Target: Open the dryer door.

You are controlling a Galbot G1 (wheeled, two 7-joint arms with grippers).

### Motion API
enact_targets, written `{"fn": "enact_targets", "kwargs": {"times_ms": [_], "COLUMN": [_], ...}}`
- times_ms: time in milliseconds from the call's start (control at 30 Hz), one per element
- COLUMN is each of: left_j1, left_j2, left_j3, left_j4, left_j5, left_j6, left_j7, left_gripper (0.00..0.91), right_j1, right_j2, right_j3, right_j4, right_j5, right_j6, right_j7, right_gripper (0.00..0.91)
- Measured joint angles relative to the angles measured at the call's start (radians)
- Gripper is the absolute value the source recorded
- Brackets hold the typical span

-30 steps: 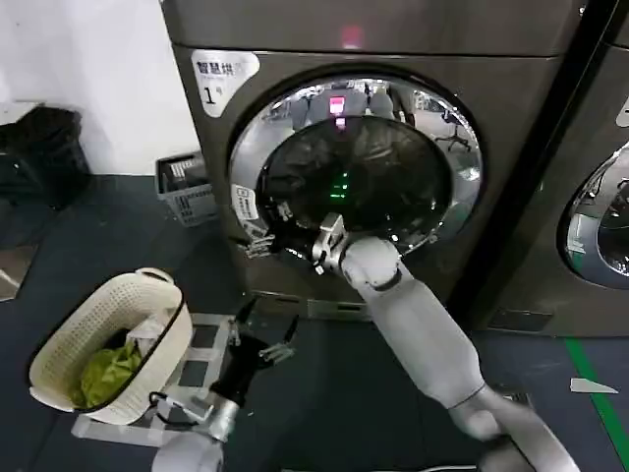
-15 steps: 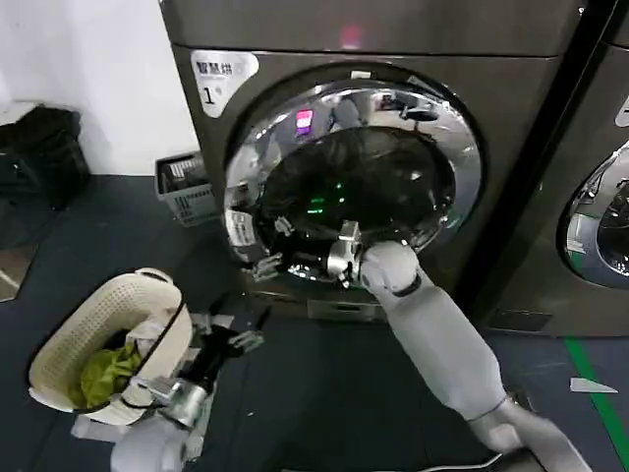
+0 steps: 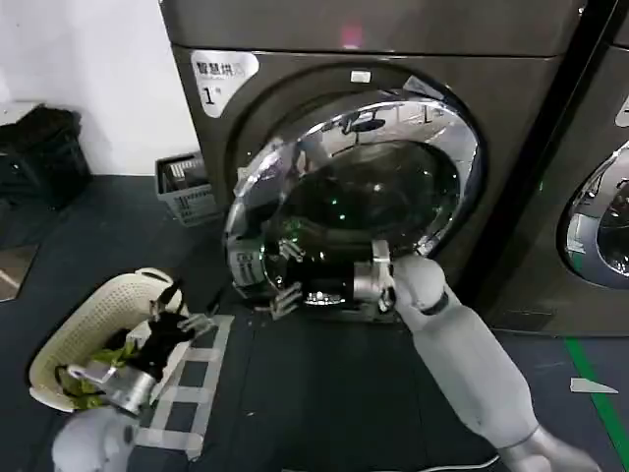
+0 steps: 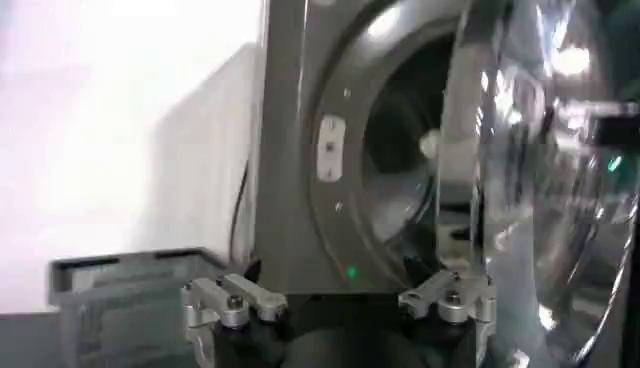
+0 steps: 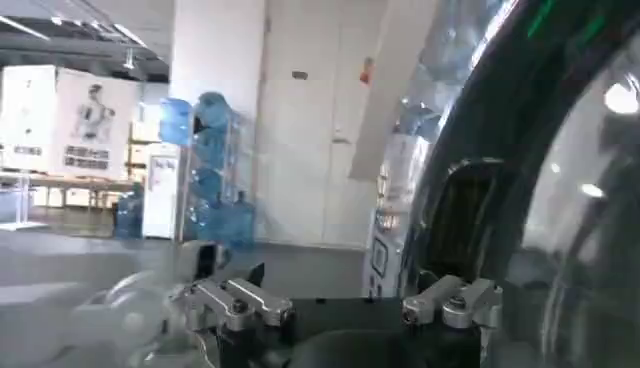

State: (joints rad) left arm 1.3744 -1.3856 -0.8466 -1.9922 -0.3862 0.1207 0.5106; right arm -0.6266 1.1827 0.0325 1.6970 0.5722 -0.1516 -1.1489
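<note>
The big dark bronze-grey front-loading dryer (image 3: 511, 108) w/ the white "1" sticker is seen in the head view w/ its large round chrome-ringed door of dark bulging glass (image 3: 359, 202) part-open: the latch edge, on the robot's left, is swung off the front panel, and a dark gap into the drum is visible there. The right gripper (image 3: 285, 295) is placed at the low latch-side rim of the door; in the right wrist view its fingers (image 5: 240, 300) are seen spread, w/ nothing clamped betw. them, so the door appears to be hooked or pushed, not gripped.

Risks, as judged: w/ no firm hold, the fingers could slide off the smooth chrome ring, and the door could be left half-open or swing back. If the pull is made straight out and not along the hinge arc, the hinge could be strained or the wrist jammed against the glass.

The left gripper (image 3: 182, 320) is held low, apart from the door, over the cream perforated plastic laundry basket (image 3: 74, 339) holding green cloth; its fingers (image 4: 225, 300) are spread, empty. That basket and arm lie near the door's swing side, so contact is poss. if the door is swung wide. A grey slatted crate (image 3: 185, 187) is set by the wall, beside the dryer. A neighbouring machine w/ chrome-ringed door (image 3: 600, 221) stands on the hinge side, clear of the swing.
</note>
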Motion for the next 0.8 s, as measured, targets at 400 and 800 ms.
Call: {"fn": "enact_targets", "kwargs": {"times_ms": [400,800], "left_j1": [-0.118,-0.237], "left_j2": [0.12,0.256], "left_j3": [0.084,0.302], "left_j4": [0.048,0.11], "left_j5": [-0.225,-0.318], "left_j6": [0.042,0.049], "left_j7": [0.002,0.017], "left_gripper": [0.907,0.907], "right_j1": [-0.12,-0.239], "right_j2": [-0.084,-0.166], "right_j3": [0.078,0.246], "right_j4": [0.094,0.161], "right_j5": [0.007,0.016], "right_j6": [0.003,0.039], "right_j7": [-0.105,-0.153], "right_gripper": [0.907,0.907]}}
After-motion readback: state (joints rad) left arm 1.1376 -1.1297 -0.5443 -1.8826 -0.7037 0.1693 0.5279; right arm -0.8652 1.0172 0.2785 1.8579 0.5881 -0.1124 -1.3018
